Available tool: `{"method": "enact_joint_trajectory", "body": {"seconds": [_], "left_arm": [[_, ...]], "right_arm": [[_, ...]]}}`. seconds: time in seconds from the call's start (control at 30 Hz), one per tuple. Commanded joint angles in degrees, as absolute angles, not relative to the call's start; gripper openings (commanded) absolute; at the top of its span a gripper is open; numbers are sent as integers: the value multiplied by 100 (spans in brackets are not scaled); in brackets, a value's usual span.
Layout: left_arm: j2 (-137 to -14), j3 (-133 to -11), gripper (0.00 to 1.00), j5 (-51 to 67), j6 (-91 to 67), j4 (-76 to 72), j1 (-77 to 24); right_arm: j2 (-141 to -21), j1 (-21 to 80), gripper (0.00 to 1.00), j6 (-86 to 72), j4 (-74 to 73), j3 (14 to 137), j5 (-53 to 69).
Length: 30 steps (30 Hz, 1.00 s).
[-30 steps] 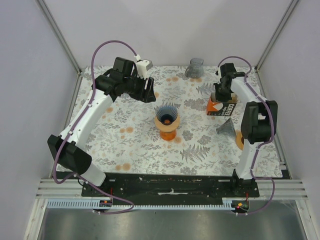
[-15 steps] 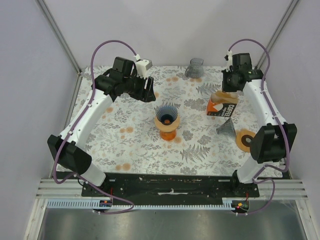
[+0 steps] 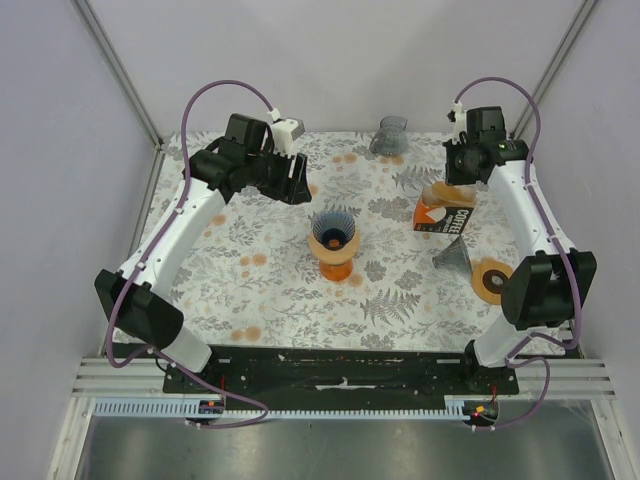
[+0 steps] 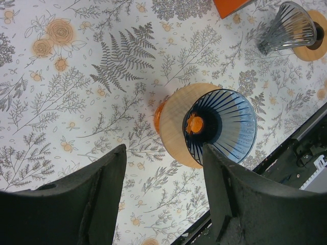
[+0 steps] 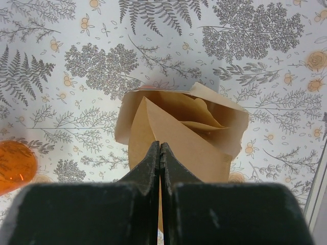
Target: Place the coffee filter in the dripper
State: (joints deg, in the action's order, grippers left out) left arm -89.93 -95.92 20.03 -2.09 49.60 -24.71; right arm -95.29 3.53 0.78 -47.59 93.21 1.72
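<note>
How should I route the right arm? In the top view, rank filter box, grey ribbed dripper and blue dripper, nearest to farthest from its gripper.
From the right gripper, holding the coffee filter:
1. Filter box, just beside it.
2. Grey ribbed dripper, right side, nearer the bases.
3. Blue dripper, mid-table, leftward.

A table (image 3: 250,300) under a white cloth printed with grey ferns and orange flowers fills the middle. Plain pale lilac-grey walls close it in: back wall (image 3: 330,60) at 12 o'clock, left wall (image 3: 60,200) at 9, right wall (image 3: 605,180) at 3. Aluminium posts slant up at 11 (image 3: 118,70) and 1 o'clock (image 3: 553,70). At 6 o'clock lie a black base plate (image 3: 340,365), a white slotted strip (image 3: 330,410) and a dull grey metal sheet (image 3: 330,450). The light is soft and even.
</note>
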Motion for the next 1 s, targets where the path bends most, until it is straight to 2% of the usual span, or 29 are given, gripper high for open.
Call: {"method": "enact_joint_trajectory", "body": {"seconds": [0.0, 0.4, 0.7, 0.77, 0.87, 0.97], "left_arm": [[-8728, -9642, 67, 2171, -97, 4816, -2426], [-8824, -10028, 69, 2443, -9, 5036, -2434], [-8798, -10108, 70, 2619, -9, 5168, -2426], [-8745, -10055, 70, 2575, 158, 5159, -2426], [-8728, -10081, 70, 2549, 167, 5150, -2426], [-8719, -10090, 70, 2558, 193, 5168, -2426]], "right_arm": [[-9089, 325, 0, 316, -4641, 9466, 456], [-7823, 474, 0, 264, -4228, 9325, 747], [-7796, 887, 1, 255, -4377, 9072, 140], [-7700, 1080, 14, 237, -4237, 8642, 342], [-7603, 1755, 43, 290, -4069, 7991, 168], [-7690, 2258, 58, 326, -4043, 7429, 88]]}}
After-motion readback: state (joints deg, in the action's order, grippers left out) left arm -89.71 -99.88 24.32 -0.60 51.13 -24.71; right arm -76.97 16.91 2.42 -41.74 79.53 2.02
